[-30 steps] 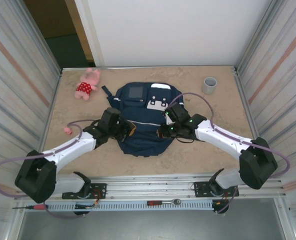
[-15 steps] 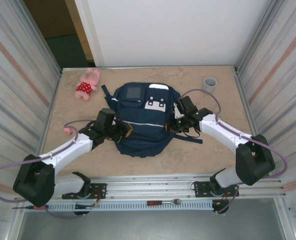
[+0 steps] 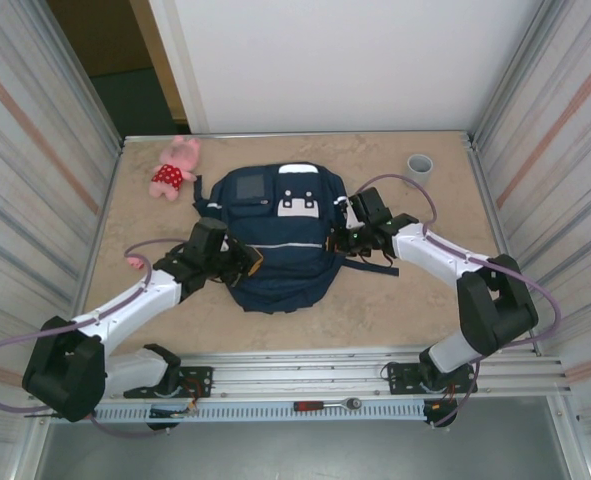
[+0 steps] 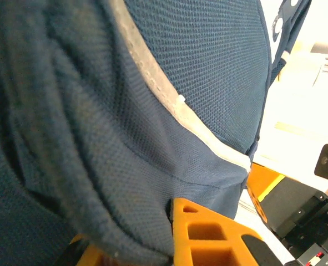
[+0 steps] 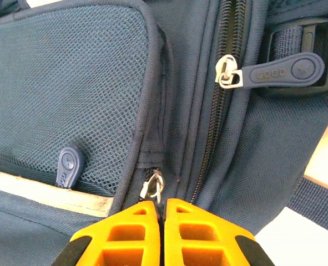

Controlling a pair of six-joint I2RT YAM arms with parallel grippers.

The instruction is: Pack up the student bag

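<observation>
— Navy cloth first: where does the student bag lie, and why that way?
— The student bag lies flat, front upward, in the middle of the bench, so it can be reached from either side. The pink plush toy and the grey cup sit well apart near the far corners, probably waiting to go in
— And the left tool?
— The left tool pinches a fold of cloth at the bag's left edge. It likely anchors the bag so that a tug on the other side will not drag it
— The right one?
— The right tool has its fingers pressed together at the bag's right side, tips touching a small metal zip slider. Whether the tab is caught between them is hidden. It looks like the opening step, with nothing packed yet
</observation>
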